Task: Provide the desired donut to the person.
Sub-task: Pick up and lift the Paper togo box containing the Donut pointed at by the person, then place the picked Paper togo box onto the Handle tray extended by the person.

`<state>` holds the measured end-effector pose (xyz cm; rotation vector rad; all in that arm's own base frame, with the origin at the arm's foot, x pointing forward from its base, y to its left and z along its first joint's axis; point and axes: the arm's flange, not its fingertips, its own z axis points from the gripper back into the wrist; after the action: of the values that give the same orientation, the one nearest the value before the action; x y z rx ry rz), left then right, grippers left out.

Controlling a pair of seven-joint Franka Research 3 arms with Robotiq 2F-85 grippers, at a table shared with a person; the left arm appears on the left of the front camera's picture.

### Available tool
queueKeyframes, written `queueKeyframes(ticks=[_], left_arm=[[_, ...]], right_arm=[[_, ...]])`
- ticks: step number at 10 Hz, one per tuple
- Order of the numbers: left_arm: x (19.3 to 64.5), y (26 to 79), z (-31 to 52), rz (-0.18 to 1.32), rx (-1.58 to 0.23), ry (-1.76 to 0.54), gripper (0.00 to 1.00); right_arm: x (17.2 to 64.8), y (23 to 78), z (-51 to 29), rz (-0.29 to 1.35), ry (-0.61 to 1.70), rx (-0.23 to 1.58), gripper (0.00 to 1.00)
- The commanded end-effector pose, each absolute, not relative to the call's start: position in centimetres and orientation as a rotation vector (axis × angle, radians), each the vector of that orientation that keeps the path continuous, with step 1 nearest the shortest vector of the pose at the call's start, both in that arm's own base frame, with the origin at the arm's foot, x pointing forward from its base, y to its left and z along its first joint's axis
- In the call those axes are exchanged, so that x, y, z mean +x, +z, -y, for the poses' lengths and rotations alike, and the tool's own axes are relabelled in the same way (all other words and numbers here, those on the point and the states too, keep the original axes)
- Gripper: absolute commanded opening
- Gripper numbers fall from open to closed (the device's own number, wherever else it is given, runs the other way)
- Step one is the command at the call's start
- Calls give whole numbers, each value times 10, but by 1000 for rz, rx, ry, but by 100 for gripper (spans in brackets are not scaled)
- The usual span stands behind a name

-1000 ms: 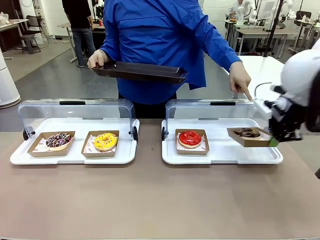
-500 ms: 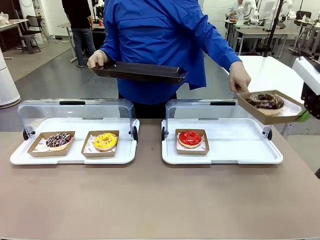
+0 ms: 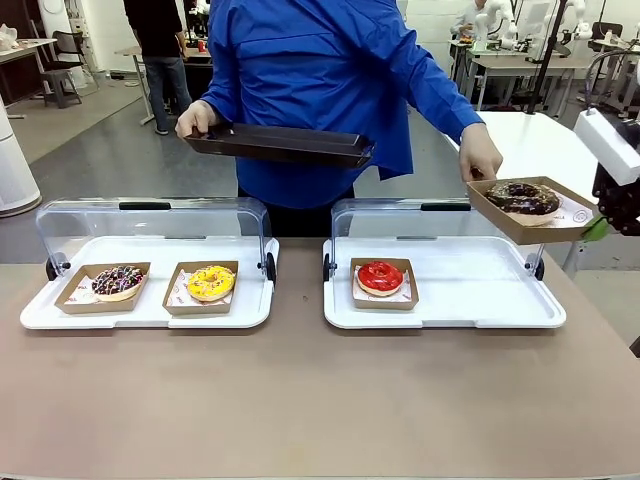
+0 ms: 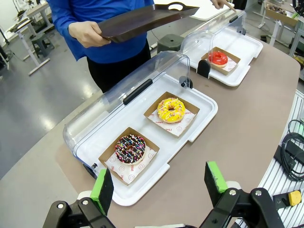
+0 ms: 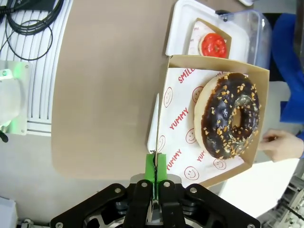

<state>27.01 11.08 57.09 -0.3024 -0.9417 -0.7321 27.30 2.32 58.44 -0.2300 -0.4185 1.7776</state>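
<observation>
My right claw (image 5: pixel 155 164), pinching the edge of the chocolate donut box (image 5: pixel 180 142), is now carrying it up off the right display tray (image 3: pixel 470 300), nearing the person's hand (image 3: pixel 480 155) for handover.

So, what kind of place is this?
Probably a lab staged as a donut counter: a red donut on a lidded tray, a person holding a serving tray, and desks behind.
</observation>
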Motion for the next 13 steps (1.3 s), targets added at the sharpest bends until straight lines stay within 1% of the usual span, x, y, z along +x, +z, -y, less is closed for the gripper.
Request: queueKeyframes(ticks=[1, 13], left_arm=[[270, 572, -110, 944, -310, -715, 100], [270, 572, -110, 944, -310, -715, 100]], right_arm=[[271, 585, -21, 403, 1785, -239, 0], [271, 585, -21, 403, 1785, -239, 0]])
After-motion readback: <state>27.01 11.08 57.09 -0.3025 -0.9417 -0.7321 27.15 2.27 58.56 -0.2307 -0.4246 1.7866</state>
